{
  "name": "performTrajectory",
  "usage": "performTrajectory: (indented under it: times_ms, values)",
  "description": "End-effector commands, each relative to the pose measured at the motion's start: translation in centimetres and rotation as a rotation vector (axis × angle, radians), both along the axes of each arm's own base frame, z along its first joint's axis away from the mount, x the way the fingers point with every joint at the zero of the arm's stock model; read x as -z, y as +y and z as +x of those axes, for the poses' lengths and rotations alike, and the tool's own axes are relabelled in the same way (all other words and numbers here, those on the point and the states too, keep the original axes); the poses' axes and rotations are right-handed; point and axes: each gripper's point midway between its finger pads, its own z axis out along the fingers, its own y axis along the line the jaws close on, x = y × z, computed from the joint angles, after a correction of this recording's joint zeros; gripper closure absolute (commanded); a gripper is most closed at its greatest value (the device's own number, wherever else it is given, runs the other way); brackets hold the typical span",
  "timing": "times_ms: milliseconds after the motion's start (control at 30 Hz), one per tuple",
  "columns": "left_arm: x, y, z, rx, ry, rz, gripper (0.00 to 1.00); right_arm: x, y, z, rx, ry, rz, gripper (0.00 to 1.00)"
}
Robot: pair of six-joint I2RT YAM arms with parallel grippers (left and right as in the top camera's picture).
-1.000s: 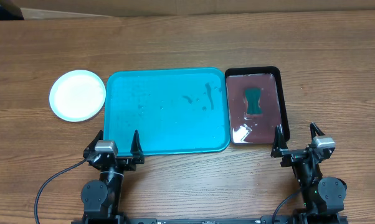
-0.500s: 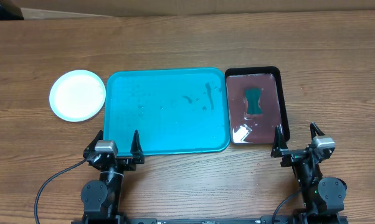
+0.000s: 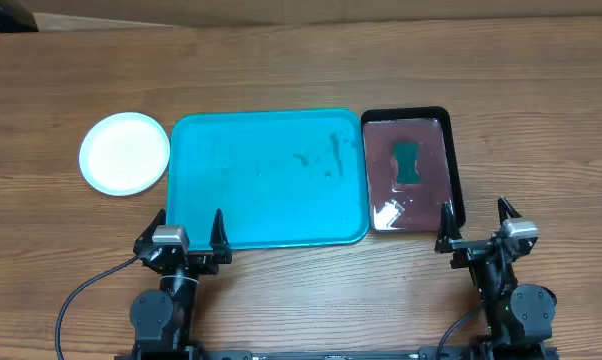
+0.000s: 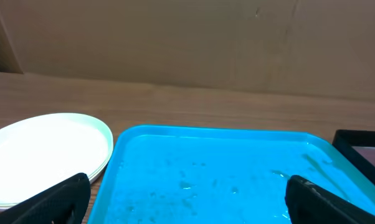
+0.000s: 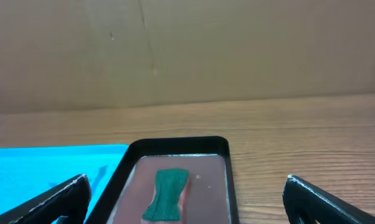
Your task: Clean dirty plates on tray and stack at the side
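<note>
Plates (image 3: pixel 124 152): stacked, white on top, on the table just beside the tray (image 3: pixel 261 190), at its 9 o'clock.
Black tray (image 3: pixel 406 112): at the tray's 3 o'clock; reddish water, 1 green sponge (image 3: pixel 408 163).
Left gripper (image 3: pixel 189 225): fingers spread, at the tray's 7 o'clock.
Right gripper (image 3: pixel 474 215): fingers spread, at the black tray's 5 o'clock.

the overhead camera looks straight down on the tabletop (image 3: pixel 281 60) from far enough to take in its whole working width. the left wrist camera sits low at the near edge, facing away from the robot, close over the turquoise tray (image 4: pixel 206 180), the plate stack (image 4: pixel 44 149) at its left. the right wrist camera sits likewise, facing the black tray (image 5: pixel 175 146). both wrist views share the turquoise tray's right side and the black tray; overhead covers both.
</note>
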Motion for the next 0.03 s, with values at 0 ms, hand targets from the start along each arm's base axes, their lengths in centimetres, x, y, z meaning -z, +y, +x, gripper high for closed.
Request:
performTrajectory:
  times_ms: [0]
  values:
    - [-0.01, 0.38, -0.02, -0.018, -0.005, 0.023, 0.0, 0.14, -0.3, 0.05, 0.014, -0.006, -0.007, 0.0]
